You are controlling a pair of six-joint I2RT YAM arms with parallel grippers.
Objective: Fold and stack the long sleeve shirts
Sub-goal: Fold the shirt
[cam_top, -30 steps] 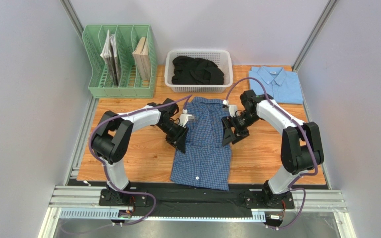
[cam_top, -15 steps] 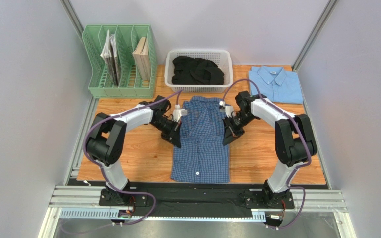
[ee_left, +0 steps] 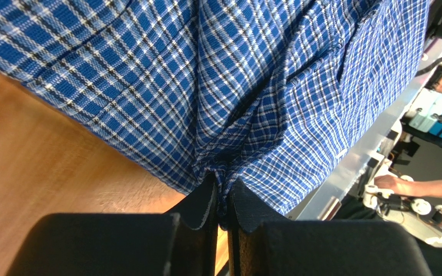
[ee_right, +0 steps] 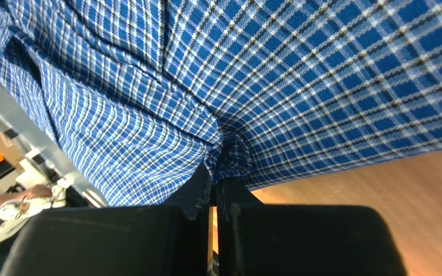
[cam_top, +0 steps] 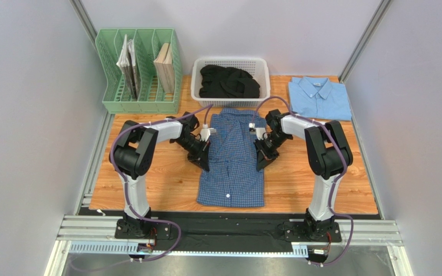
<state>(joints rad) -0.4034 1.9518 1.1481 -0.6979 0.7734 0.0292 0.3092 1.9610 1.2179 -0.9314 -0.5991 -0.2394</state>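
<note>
The dark blue checked shirt (cam_top: 232, 172) lies front-down on the wooden table (cam_top: 160, 190), stretched flat between the two claws, its collar beyond them and its hem on their near side. The left claw (ee_left: 222, 198) is clamped on a pinch of the shirt's left side edge; in its wrist view the cloth gathers into a small pucker right at the fingertips and fans out ahead of them. The right claw (ee_right: 213, 187) is closed the same way on the opposite edge, at about the same height along the body. The plain light blue shirt (cam_top: 319, 98) lies folded well beyond the right claw and off to its right. A white basket (cam_top: 197, 86) of dark clothes (cam_top: 229, 80) stands just past the collar, and a green file rack (cam_top: 137, 100) is beyond the left claw and to its left. The checked shirt looks light, thin and limp, so it should sag and trail from wherever it is held rather than keep a line. The weave seems grippy enough that a small pinch should hold. The best hold is probably at the side edges, through every layer and level on both sides. A grip on the top layer alone would likely peel the layers apart and skew the crease.
</note>
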